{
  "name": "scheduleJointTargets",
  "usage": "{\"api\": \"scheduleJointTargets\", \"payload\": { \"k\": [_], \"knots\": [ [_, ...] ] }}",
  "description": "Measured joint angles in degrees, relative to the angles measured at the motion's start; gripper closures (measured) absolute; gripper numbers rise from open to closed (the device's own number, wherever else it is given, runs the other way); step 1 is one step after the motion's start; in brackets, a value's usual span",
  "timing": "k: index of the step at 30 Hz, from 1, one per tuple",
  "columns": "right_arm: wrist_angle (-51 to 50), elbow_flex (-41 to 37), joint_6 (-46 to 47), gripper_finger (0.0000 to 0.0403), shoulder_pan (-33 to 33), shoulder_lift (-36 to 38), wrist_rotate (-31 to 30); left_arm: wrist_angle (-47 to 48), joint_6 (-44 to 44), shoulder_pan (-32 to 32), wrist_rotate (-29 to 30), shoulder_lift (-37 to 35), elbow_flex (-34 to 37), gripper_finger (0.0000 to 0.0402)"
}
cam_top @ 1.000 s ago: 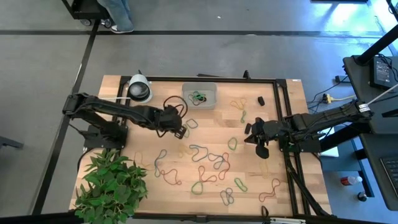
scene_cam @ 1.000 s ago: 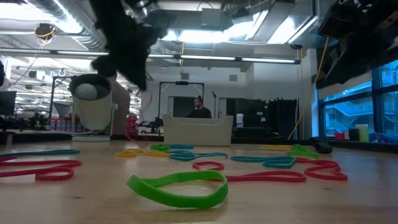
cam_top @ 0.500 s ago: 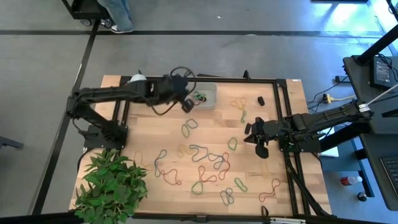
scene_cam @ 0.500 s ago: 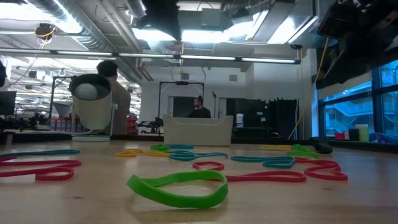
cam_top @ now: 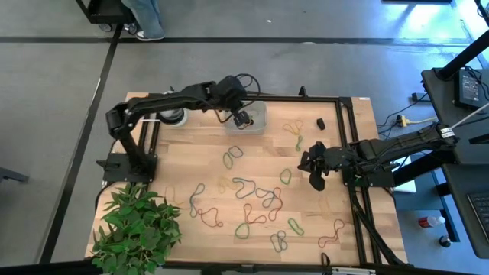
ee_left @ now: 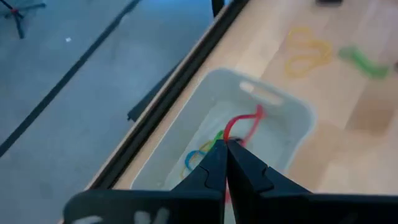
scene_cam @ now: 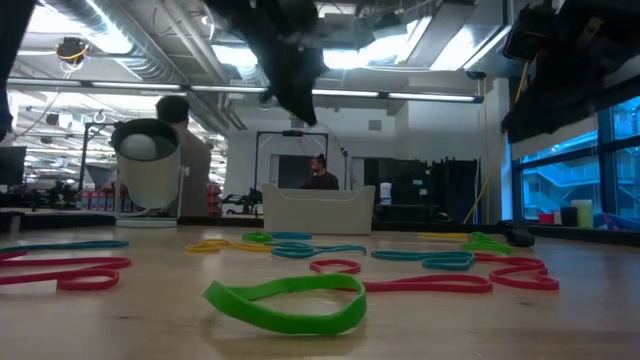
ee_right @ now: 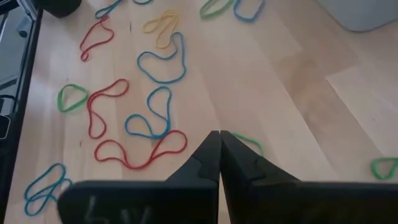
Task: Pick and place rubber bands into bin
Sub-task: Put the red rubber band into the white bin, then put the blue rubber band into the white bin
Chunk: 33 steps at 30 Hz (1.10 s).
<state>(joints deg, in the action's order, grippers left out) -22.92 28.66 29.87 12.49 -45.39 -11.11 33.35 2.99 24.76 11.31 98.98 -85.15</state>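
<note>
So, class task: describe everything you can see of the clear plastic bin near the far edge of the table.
The bin is a small, shallow, translucent whitish plastic container, roughly square with rounded corners, with a slot-like handle cut near one rim. It sits flat on the wooden table close to its black-framed far edge. Inside lie green, blue and yellow rubber bands. The left hand hangs above it, shut on a red rubber band that dangles over the opening. Whether that band touches the bin cannot be told.

Wooden table (cam_top: pixel 359 229) carries scattered rubber bands (cam_top: pixel 256 195), bin (cam_top: pixel 256 127), white bucket-like container
</note>
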Motion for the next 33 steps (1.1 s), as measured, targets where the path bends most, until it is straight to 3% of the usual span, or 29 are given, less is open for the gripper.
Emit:
{"api": "scheduleJointTargets", "payload": {
  "k": [7,17,28,33],
  "knots": [
    [0.0,0.0,3.5,0.0393,0.0,0.0,0.0,-4.9,-4.2,2.9,-5.2,8.7,0.0,0.04],
    [0.0,0.0,6.0,0.0393,0.0,0.0,-3.1,-6.3,-4.4,4.3,-6.9,16.0,0.0,0.0391],
    [0.0,0.0,3.8,0.0393,0.0,0.0,-3.6,-4.9,-2.7,4.1,-8.1,15.9,0.0,0.0285],
    [0.0,0.0,2.6,0.0393,0.0,0.0,-3.6,2.1,-0.1,3.6,-8.1,15.9,-1.5,0.0247]
  ]
}}
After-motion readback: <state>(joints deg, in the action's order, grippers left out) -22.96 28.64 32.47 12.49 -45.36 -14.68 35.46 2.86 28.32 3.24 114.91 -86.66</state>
